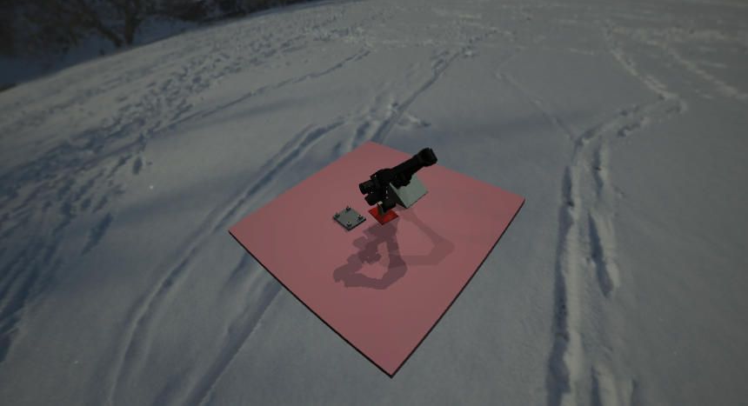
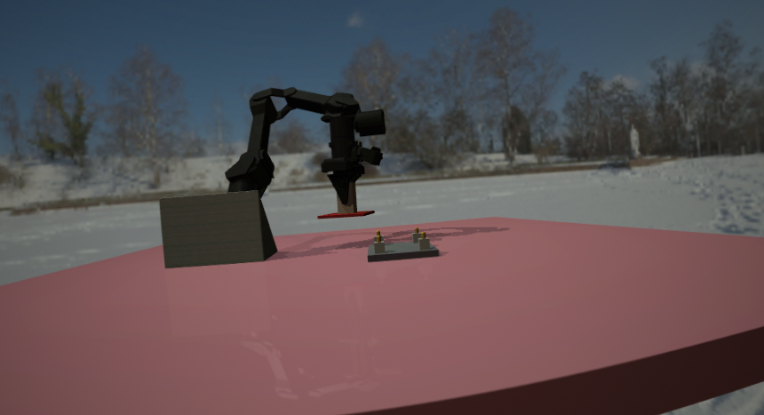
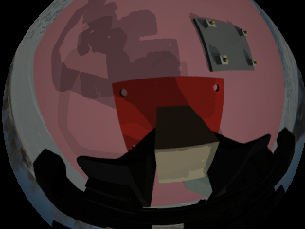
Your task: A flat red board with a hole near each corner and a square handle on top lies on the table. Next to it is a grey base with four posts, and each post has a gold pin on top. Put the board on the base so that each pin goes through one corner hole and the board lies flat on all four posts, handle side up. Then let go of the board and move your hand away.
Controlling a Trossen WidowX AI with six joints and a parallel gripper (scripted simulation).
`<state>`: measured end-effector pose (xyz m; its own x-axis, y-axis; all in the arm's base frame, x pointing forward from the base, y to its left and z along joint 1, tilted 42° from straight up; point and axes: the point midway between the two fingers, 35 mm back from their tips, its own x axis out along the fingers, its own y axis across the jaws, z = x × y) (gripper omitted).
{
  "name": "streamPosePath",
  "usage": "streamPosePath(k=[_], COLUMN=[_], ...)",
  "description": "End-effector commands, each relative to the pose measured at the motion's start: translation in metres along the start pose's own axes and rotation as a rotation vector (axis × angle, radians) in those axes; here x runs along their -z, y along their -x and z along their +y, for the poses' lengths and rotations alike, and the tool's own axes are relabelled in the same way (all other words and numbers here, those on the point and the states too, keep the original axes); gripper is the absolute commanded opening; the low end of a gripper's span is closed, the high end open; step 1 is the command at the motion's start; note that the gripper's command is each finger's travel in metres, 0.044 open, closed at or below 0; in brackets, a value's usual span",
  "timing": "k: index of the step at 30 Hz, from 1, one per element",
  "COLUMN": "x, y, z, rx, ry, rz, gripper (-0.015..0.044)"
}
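My gripper (image 1: 383, 205) (image 2: 345, 197) (image 3: 176, 130) is shut on the square handle (image 2: 351, 203) (image 3: 184, 163) of the red board. The red board (image 1: 386, 219) (image 2: 346, 215) (image 3: 137, 105) hangs in the air, handle side up and about level. Two of its corner holes show plainly in the wrist view, and a third shows partly by a finger; the fourth is hidden. The grey base (image 1: 348, 219) (image 2: 403, 254) (image 3: 231, 46) stands on the table beside and below the board, with its four posts and gold pins pointing up. The board is not over it.
A grey-green wedge-shaped block (image 1: 411, 196) (image 2: 213, 230) (image 3: 198, 185) stands by the arm's foot, on the other side of the board from the base. The pink table (image 1: 387, 330) (image 2: 374, 316) carries the arm's shadow, and its edges are far from the base.
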<state>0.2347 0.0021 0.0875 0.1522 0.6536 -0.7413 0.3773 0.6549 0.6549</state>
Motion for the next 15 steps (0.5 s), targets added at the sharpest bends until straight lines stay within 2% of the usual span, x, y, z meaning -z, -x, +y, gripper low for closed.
streamPosePath(k=[1,15], x=[0.000,-0.022], y=[0.008,0.013], z=[0.000,-0.013], rx=[0.004,0.013], ry=[0.008,0.028], rz=[-0.006,-0.014], gripper=[0.0000,0.0000])
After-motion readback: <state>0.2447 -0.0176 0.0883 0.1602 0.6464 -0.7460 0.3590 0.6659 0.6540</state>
